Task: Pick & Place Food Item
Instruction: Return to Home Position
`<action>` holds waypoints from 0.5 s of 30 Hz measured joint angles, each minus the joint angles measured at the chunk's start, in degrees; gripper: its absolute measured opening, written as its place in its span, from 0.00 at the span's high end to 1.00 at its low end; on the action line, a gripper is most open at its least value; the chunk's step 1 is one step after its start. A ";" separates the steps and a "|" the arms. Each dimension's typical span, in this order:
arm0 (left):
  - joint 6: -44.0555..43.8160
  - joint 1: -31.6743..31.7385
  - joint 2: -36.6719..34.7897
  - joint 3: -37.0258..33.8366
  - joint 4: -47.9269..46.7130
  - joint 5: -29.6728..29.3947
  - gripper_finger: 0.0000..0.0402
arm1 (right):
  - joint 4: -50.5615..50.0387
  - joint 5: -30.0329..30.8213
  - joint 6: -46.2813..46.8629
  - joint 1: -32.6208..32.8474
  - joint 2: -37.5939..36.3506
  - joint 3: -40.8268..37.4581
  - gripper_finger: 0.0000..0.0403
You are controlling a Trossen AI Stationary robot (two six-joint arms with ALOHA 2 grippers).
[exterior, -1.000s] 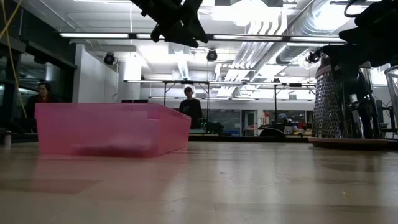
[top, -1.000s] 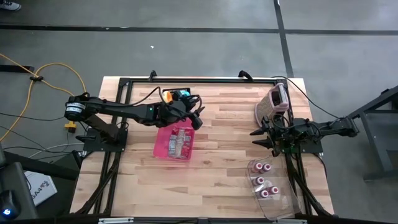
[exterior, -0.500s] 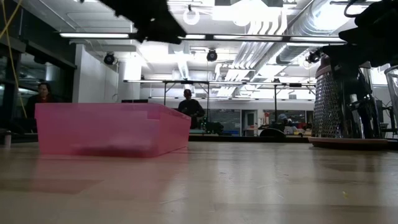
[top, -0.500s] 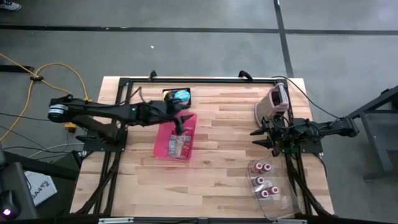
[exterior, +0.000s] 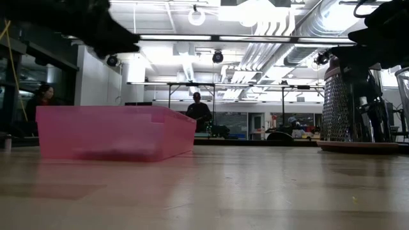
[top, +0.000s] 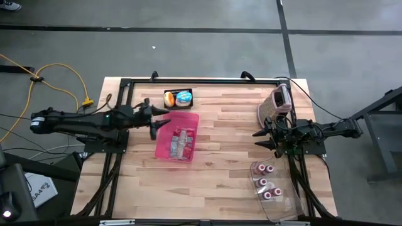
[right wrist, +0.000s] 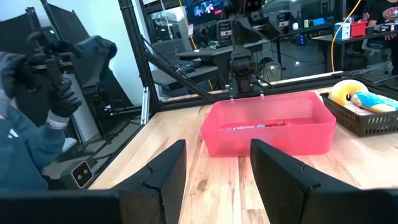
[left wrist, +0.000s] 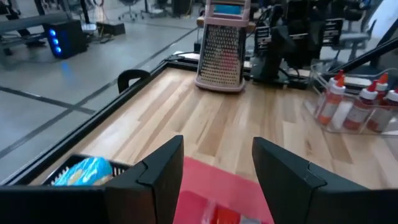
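A pink bin (top: 177, 143) stands on the table left of centre, with a few wrapped food packets (top: 181, 142) lying in it. Just beyond its far end a black tray (top: 178, 98) holds a yellow item and a blue-wrapped one (left wrist: 81, 171). My left gripper (top: 157, 123) hovers open at the bin's far left corner, level, with nothing between its fingers (left wrist: 155, 174). My right gripper (top: 260, 135) waits open at the table's right side, pointing toward the bin (right wrist: 267, 127).
A metal grater (top: 279, 103) stands at the far right, close to the right arm. A clear container (top: 271, 188) with several red-capped bottles lies at the near right. Bare wood lies between the bin and the right gripper. People show in the room beyond.
My left gripper has drawn back toward the table's left edge, from above the bin's far right corner to its far left corner, and has sunk a little. It has stayed open. The bin and its packets have not moved.
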 joint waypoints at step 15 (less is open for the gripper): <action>2.07 -3.85 -25.58 -16.71 2.36 0.81 0.54 | -0.01 -0.02 -0.01 0.00 0.00 0.00 0.59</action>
